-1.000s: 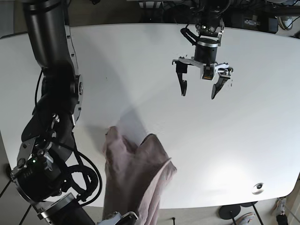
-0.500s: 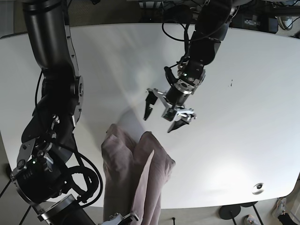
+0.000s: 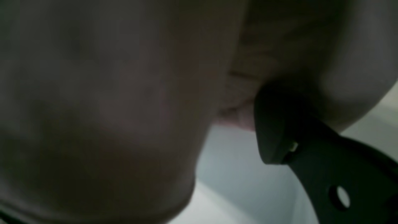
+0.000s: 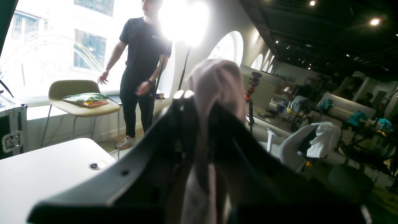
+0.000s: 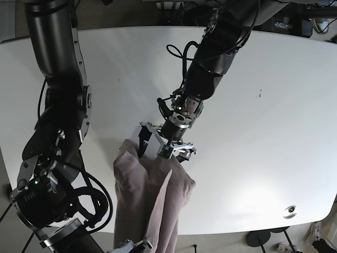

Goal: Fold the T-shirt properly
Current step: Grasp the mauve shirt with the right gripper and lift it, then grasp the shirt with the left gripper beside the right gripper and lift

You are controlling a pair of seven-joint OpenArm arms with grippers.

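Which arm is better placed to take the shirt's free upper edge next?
Left, probably. The left gripper hangs open right at the top edge of the T-shirt, its wrist view filled with cloth. The right gripper is already shut on the T-shirt's other end, holding it up, so it isn't free.

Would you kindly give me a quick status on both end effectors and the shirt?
Right end effector shut on shirt, holding it up. Left end effector open, at the shirt's top edge. Nothing in the way on the table.

White table point(image 5: 274, 105), T-shirt point(image 5: 152, 203) hanging from right gripper
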